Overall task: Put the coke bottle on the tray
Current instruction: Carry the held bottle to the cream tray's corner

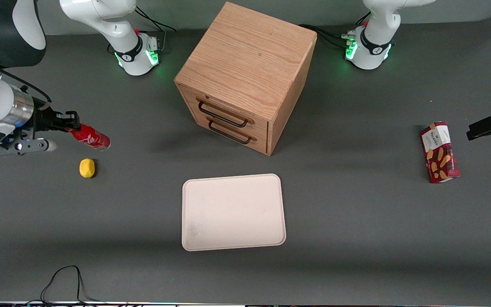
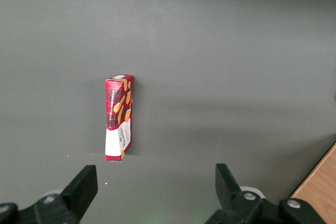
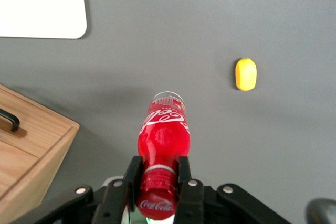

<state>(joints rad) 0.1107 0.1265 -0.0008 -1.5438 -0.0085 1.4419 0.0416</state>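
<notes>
The coke bottle (image 1: 91,137) (image 3: 163,140) is a slim red bottle with white script, held nearly upright above the table at the working arm's end. My gripper (image 1: 71,122) (image 3: 158,176) is shut on its neck just below the red cap, one black finger on each side. The bottle's base points down toward the table. The cream-pink tray (image 1: 233,212) (image 3: 39,4) lies flat on the grey table, nearer the front camera than the cabinet and well away from the bottle.
A yellow lemon (image 1: 87,168) (image 3: 245,74) lies on the table just nearer the camera than the held bottle. The wooden two-drawer cabinet (image 1: 245,76) (image 3: 26,145) stands mid-table. A red snack box (image 1: 439,152) (image 2: 119,117) lies toward the parked arm's end.
</notes>
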